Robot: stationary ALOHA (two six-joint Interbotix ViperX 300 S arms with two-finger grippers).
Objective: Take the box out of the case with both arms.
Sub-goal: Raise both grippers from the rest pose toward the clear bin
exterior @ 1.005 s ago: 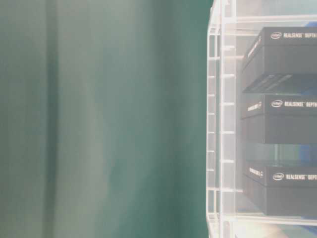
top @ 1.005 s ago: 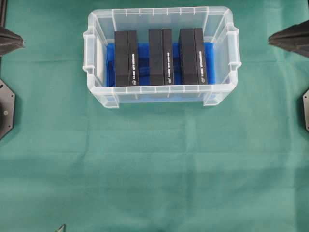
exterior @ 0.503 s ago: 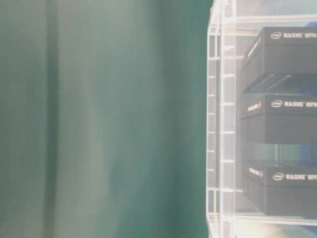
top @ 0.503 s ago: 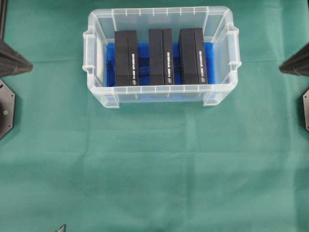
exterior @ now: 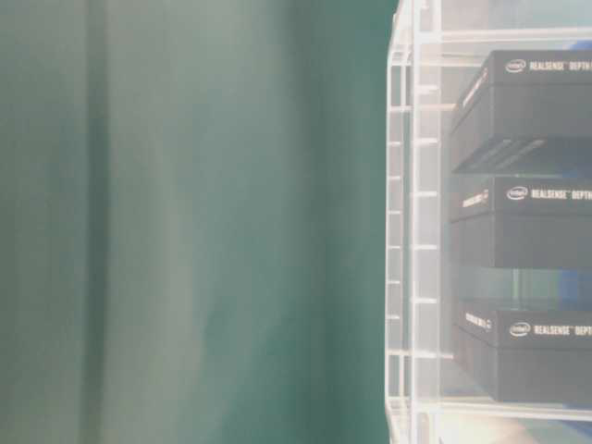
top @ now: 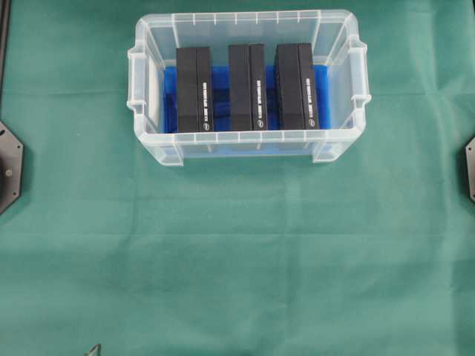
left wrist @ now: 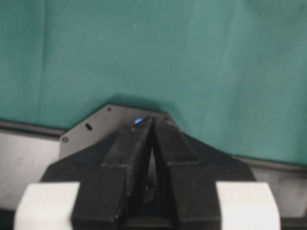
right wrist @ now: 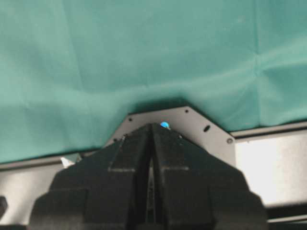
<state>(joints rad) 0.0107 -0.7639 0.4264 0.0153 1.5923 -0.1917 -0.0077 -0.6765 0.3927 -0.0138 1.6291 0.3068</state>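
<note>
Three black boxes stood on edge inside the case [top: 249, 144], side by side in a row running left to right in the overhead view: a left box [top: 194, 90], a middle box [top: 246, 87] and a right box [top: 297, 86]. We noted narrow gaps between neighbouring boxes, and each carried white lettering along its top edge. They rested on a blue sheet [top: 169, 96] lining the bottom of the case. The case itself sat on a green cloth [top: 237, 259] toward the far side of the table, roughly centred between the two black base plates [top: 10, 167] visible at the left and right borders of that view.

From table level we saw the clear ribbed wall of the case [exterior: 412, 240] at the right of the frame, with the boxes behind it.

Neither arm appeared in the overhead view. In the left wrist view, the left gripper [left wrist: 152, 120] had its black fingers pressed together at the tips, holding nothing, and it hung over a dark plate at the edge of the cloth. In the right wrist view, the right gripper [right wrist: 152, 125] likewise showed its fingers brought together with nothing between them, above a similar plate. Both grippers were well apart from the case.
</note>
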